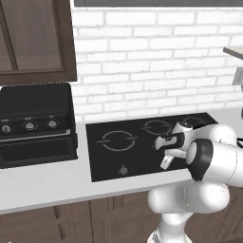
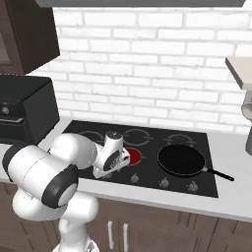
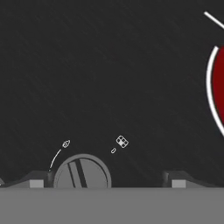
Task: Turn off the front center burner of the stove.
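The stove (image 1: pixel 137 149) is a glossy black glass cooktop set in the counter. Its front center burner (image 2: pixel 134 156) glows solid red, partly behind my hand; its edge also shows at the right of the hand view as the red burner (image 3: pixel 220 83). My gripper (image 3: pixel 105 181) hangs low over the stove's front strip, open. A round grey knob (image 3: pixel 82 173) with a slot lies between the fingertips, close to the left fingertip (image 3: pixel 34 181). In the left base view the gripper (image 1: pixel 165 163) points down at the glass.
A black frying pan (image 2: pixel 180 160) sits on the right burner, handle pointing right. More grey knobs (image 2: pixel 164 182) line the stove's front edge. A boxy black countertop oven (image 1: pixel 37 124) stands to the left. The white brick wall is behind.
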Available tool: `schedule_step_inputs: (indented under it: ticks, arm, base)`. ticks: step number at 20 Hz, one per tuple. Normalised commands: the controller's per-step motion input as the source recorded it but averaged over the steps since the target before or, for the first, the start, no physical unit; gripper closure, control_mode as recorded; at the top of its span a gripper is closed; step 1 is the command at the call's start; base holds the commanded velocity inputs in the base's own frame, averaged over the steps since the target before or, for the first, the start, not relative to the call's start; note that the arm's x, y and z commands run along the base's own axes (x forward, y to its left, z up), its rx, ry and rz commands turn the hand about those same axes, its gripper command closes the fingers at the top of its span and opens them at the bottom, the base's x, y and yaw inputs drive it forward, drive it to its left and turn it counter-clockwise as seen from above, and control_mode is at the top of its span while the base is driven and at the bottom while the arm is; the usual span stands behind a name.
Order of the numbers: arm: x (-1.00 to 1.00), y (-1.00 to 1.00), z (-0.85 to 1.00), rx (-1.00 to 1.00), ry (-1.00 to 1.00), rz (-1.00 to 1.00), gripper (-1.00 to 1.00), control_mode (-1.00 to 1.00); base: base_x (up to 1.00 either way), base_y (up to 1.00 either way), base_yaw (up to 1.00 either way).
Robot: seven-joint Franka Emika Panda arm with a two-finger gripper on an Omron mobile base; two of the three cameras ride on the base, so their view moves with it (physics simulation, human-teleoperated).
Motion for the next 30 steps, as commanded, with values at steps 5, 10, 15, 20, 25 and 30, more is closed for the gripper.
schedule_step_inputs:
  ticks: [5, 10, 15, 20, 25, 30]
  arm:
    - [-0.18, 0.08, -0.36, 0.0, 0.0, 0.0, 1.0, -1.0]
    - [-0.2, 0.18, -0.31, 0.0, 0.0, 0.0, 1.0, -1.0]
    - [-0.21, 0.15, -0.32, 0.0, 0.0, 0.0, 1.0, -1.0]
    - [-0.34, 0.14, -0.35, 0.0, 0.0, 0.0, 1.0, -1.0]
    - [-0.56, 0.09, -0.31, 0.0, 0.0, 0.0, 1.0, -1.0]
    - [-0.38, 0.0, -0.16, 0.0, 0.03, 0.0, 1.0, -1.0]
  base:
    - [0.0, 0.0, 0.0]
    - [0.0, 0.0, 0.0]
    - [0.0, 0.0, 0.0]
    - [0.0, 0.0, 0.0]
    - [0.0, 0.0, 0.0]
    - [0.0, 0.0, 0.0]
